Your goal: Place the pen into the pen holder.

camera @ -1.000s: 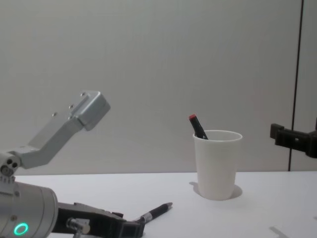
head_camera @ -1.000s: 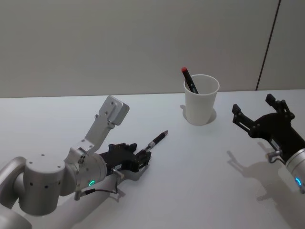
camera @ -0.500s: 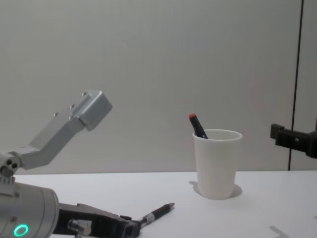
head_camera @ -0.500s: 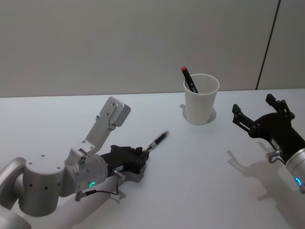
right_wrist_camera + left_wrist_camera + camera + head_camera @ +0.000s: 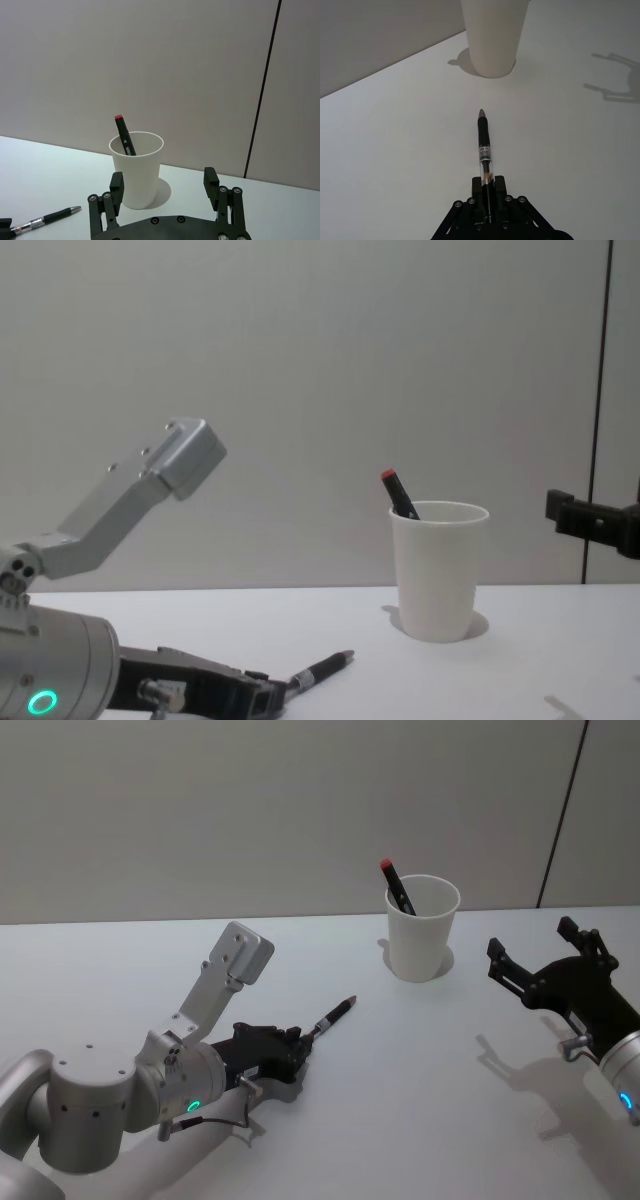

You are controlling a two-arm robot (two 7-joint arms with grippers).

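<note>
Head view: pen (image 5: pixel 333 1015) tail pinched in left gripper (image 5: pixel 300 1044); lift, tilt upright over far pen holder (image 5: pixel 421 938); right gripper (image 5: pixel 540 946) wide, idle.

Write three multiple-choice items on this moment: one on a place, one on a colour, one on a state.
1. Where is the black pen?
A. Inside the white paper cup
B. Clamped at its rear end in the left end effector, tip towards the cup
C. In the right end effector

2. What colour is the cap of the marker standing in the cup?
A. Red
B. Blue
C. Green

3. What state is the right end effector in?
A. Shut on a pen
B. Open, holding nothing
C. Shut on the cup's rim

Answers: 1 B, the left wrist view shows the pen gripped at its rear and its tip aimed at the cup. 2 A, the cap above the rim is red. 3 B, its jaws stand apart with nothing between them.
</note>
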